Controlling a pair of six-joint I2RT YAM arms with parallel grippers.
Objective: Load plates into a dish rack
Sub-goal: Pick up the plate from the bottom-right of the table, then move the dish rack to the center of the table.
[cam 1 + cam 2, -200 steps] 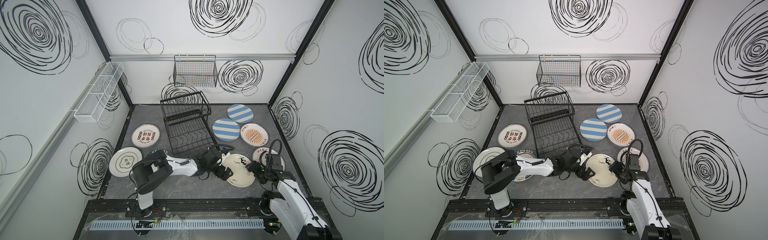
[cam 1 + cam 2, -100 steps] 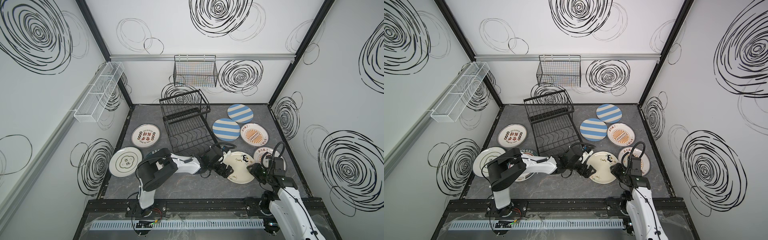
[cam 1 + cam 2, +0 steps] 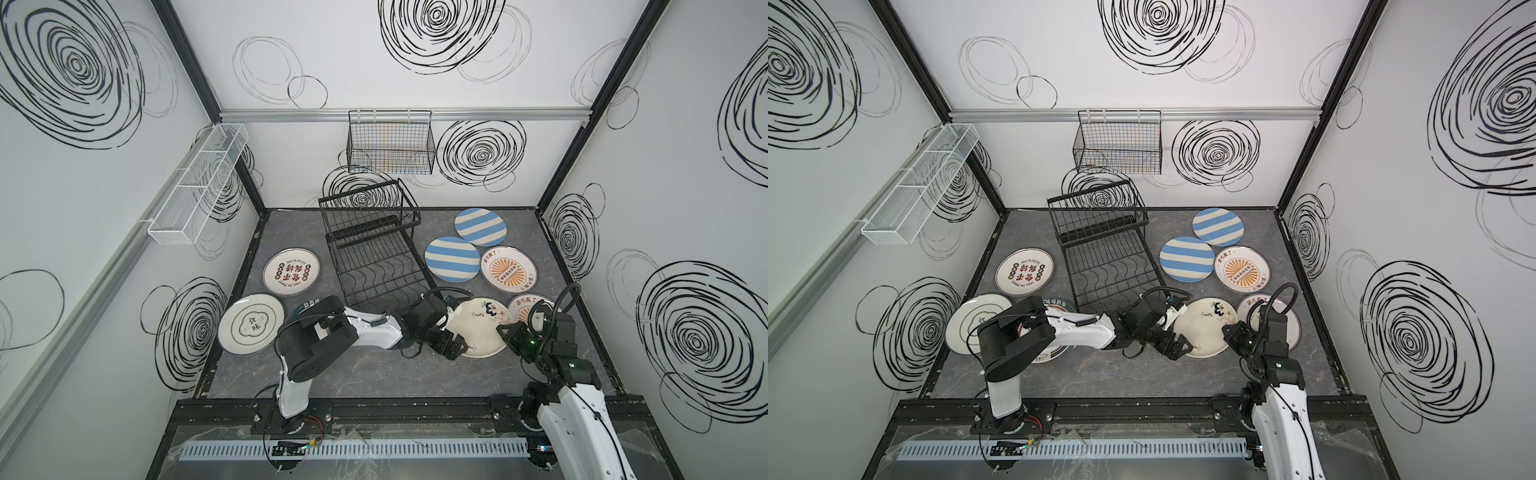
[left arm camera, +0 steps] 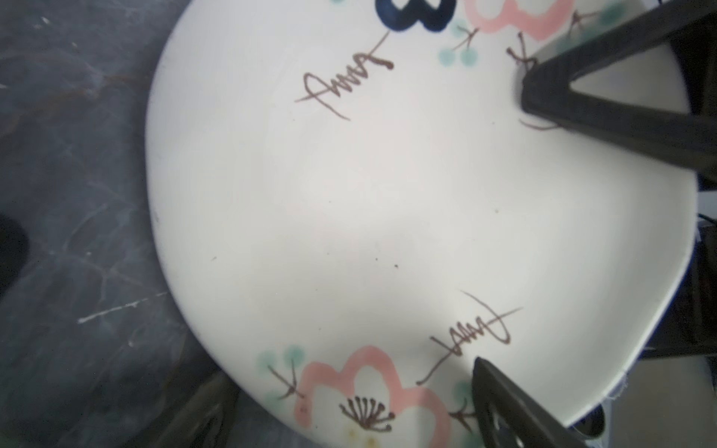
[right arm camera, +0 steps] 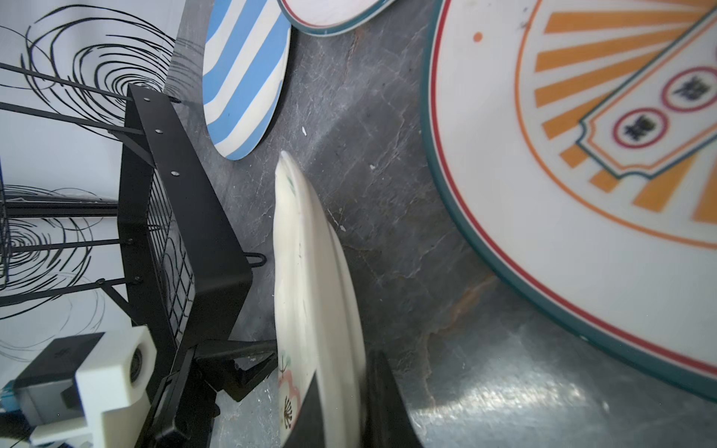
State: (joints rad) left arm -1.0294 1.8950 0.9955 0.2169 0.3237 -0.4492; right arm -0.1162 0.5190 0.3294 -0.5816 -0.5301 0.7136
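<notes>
Top views first. In both, the flower plate [image 3: 478, 330] [image 3: 1202, 332] lies right between the two claws, toward the front of the counter [image 3: 353, 374]. The left claw [image 3: 449, 344] is at one rim with its fingers spread, released. The right claw [image 3: 502, 331] is on the opposite rim. The rack [image 3: 374, 257] stands just behind the left claw. A sunburst plate [image 3: 524, 306] lies just beside the right claw, partly under its arm.

Over to the left wrist. The flower plate fills the space ahead of the left claw. One finger [image 4: 516, 407] reaches over the painted face by a pink flower. The other [image 4: 201, 407] is a dark blur out past the rim, and I can't tell if it's above or below. They're wide apart, pinching nothing. Across the plate, a finger [image 4: 601, 89] of the right claw rests on the face at the far rim.

Now the right wrist. The flower plate is edge-on, and its rim runs straight in between the right claw's fingers [image 5: 382, 407]. One is on the painted face, one on the underside, so this claw is clenched on the plate. I can't tell if the rim is clear of the counter. The sunburst plate lies flat on the underside's side, and the rack's end is on the face side. A striped plate [image 5: 244, 77] lies farther ahead.
</notes>
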